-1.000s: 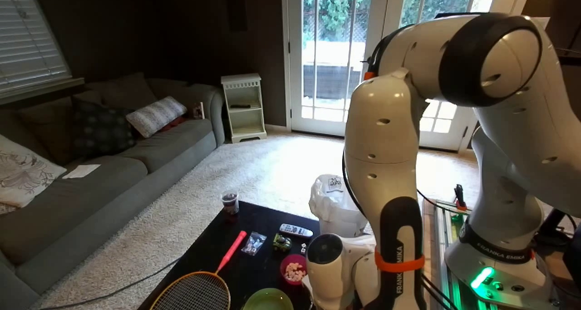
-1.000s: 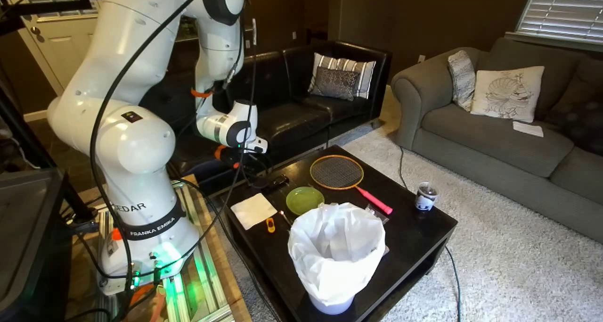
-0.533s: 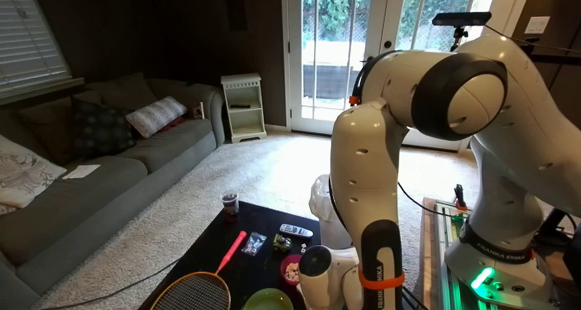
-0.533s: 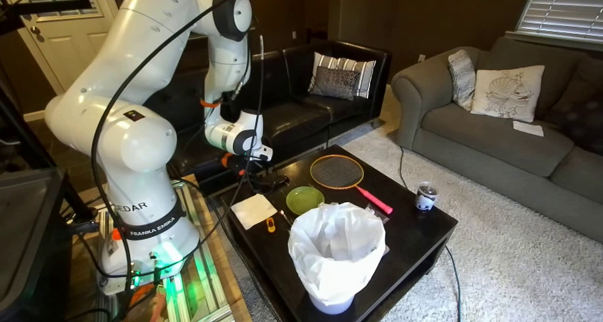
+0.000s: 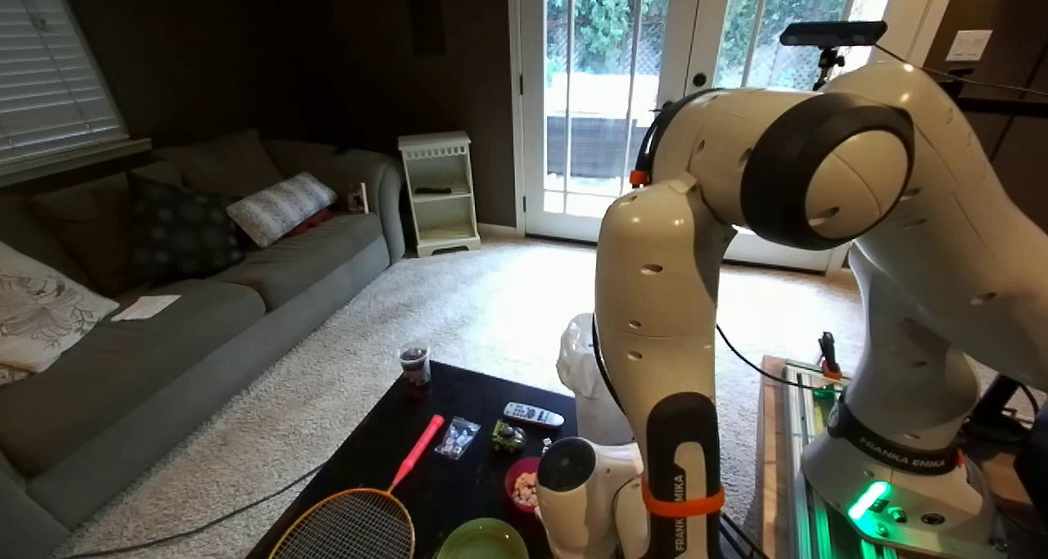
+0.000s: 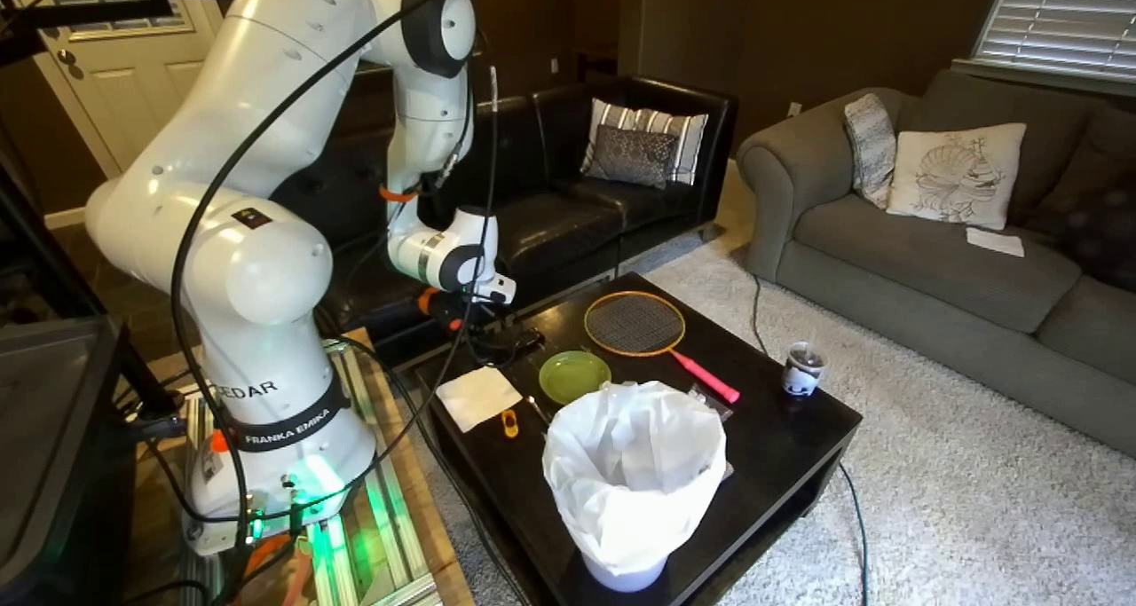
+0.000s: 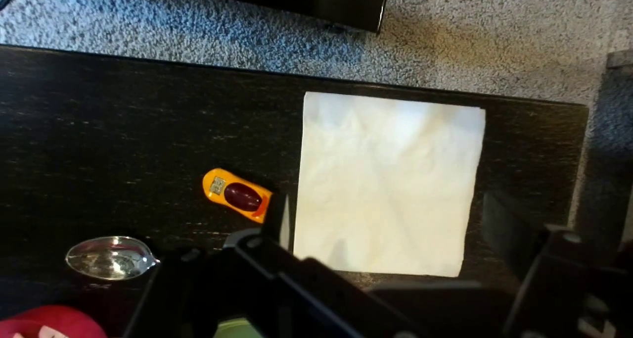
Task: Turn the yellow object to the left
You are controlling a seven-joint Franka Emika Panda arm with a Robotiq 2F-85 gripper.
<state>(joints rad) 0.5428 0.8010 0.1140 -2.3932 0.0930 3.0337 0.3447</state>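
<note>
The yellow object (image 7: 216,183) is small and elongated with a dark red oval on it. It lies on the dark table left of the white napkin in the wrist view. In an exterior view the yellow object (image 6: 509,424) lies near the napkin's corner. My gripper (image 7: 388,219) is open and empty, its fingers apart above the napkin. The left finger overlaps the right end of the yellow object in the wrist view, and the gripper seems to be above the table, not holding it. In an exterior view the gripper (image 6: 510,342) is dark and hard to make out.
A white napkin (image 7: 390,179), a spoon (image 7: 111,258), a pink bowl (image 7: 54,320) and a green plate (image 6: 575,377) lie on the table (image 6: 763,437). A racket (image 6: 635,324) and a cup (image 6: 803,371) are farther off. A lined white bin (image 6: 635,464) stands close by.
Over the second the arm has come down, with the gripper lower and shifted right toward the table in an exterior view. In the last half second it hardly moves. The yellow object stays put.
</note>
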